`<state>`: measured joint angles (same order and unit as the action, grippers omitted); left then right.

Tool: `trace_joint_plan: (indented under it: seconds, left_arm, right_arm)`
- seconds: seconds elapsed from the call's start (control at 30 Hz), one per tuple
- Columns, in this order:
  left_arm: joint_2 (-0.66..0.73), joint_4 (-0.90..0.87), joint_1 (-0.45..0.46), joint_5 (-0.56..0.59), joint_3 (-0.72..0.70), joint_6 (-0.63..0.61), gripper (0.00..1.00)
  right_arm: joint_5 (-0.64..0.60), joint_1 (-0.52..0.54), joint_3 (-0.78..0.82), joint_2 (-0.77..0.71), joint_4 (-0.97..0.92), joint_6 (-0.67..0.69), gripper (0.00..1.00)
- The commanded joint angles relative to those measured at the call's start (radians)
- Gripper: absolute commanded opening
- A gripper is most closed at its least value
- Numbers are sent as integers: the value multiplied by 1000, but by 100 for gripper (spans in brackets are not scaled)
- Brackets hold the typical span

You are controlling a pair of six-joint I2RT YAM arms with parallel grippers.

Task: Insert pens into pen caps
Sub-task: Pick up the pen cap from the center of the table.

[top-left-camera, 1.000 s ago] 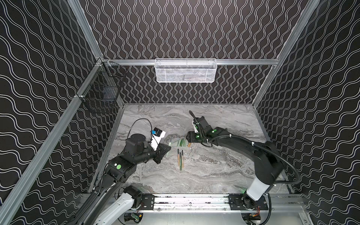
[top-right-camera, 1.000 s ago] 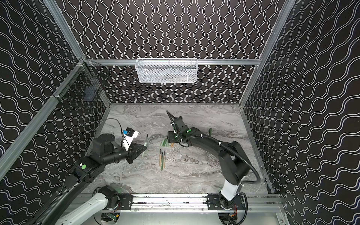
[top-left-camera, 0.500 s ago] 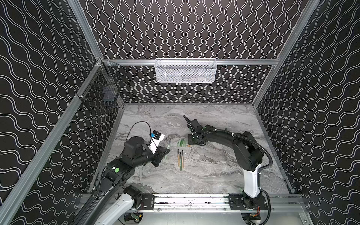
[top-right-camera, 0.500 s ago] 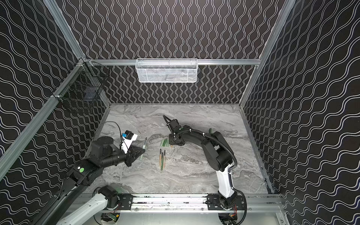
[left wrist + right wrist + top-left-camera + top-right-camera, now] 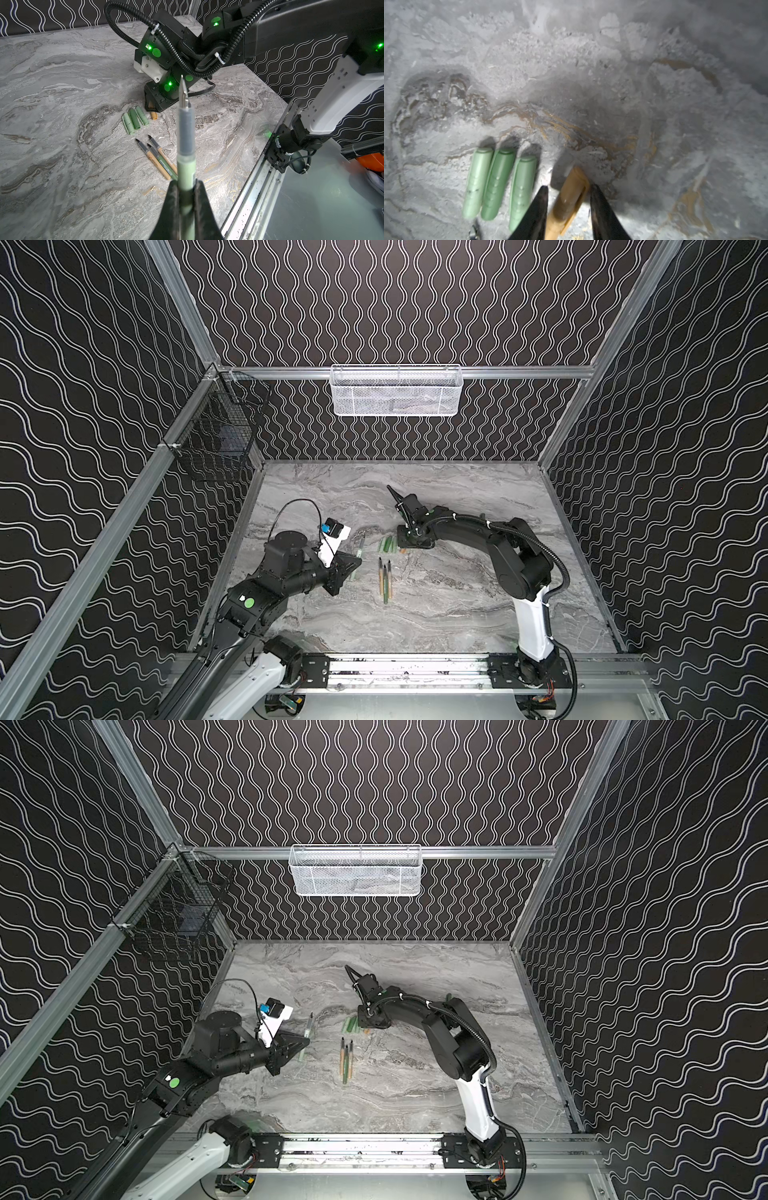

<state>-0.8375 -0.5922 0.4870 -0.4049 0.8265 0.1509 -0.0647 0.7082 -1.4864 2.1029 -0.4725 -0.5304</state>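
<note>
My left gripper [image 5: 186, 182] is shut on a pale green pen [image 5: 185, 145], whose dark tip points away from it; the same pen [image 5: 359, 547] shows above the table's left part. Three pens [image 5: 384, 578] lie side by side mid-table. Behind them lie three green pen caps [image 5: 498, 182] in a row, and beside them a tan-orange pen cap [image 5: 571, 193]. My right gripper [image 5: 568, 187] is down at the table, its fingers either side of the tan cap with narrow gaps showing. In both top views its wrist hides the fingers.
A white mesh basket [image 5: 395, 391] hangs on the back wall and a black wire basket [image 5: 220, 439] on the left wall. An aluminium rail [image 5: 407, 668] runs along the front edge. The right arm [image 5: 511, 556] arches over the table's right half.
The right arm has folded back and its wrist has dropped onto the tan cap, the jaws narrowing around it. The left arm has hardly moved, still holding the pen.
</note>
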Motion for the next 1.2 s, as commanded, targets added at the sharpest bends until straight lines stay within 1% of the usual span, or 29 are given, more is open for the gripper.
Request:
trace_joint_plan:
  seconds: [0.0,0.1,0.37,0.47,0.9,1.07,1.17]
  left_arm:
    - [-1,34,-4,-12,-1,-16,0]
    - [-2,35,-5,-15,-1,-16,0]
    - [-4,38,-9,-24,-1,-14,0]
    - [0,39,-11,-21,-2,-13,0]
    - [-17,54,-21,-48,-3,-7,0]
    - [-31,66,-22,-67,-4,5,0]
    - [-49,79,-22,-89,-4,18,0]
  right_arm:
    - [-45,13,-26,16,-64,5,34]
    - [-59,21,-33,17,-73,15,32]
    - [-88,27,-32,11,-90,33,21]
    - [-94,30,-37,6,-101,42,19]
    - [-127,45,-3,-61,-123,74,13]
    - [-107,43,49,-126,-85,85,13]
    - [-105,42,58,-134,-85,96,13]
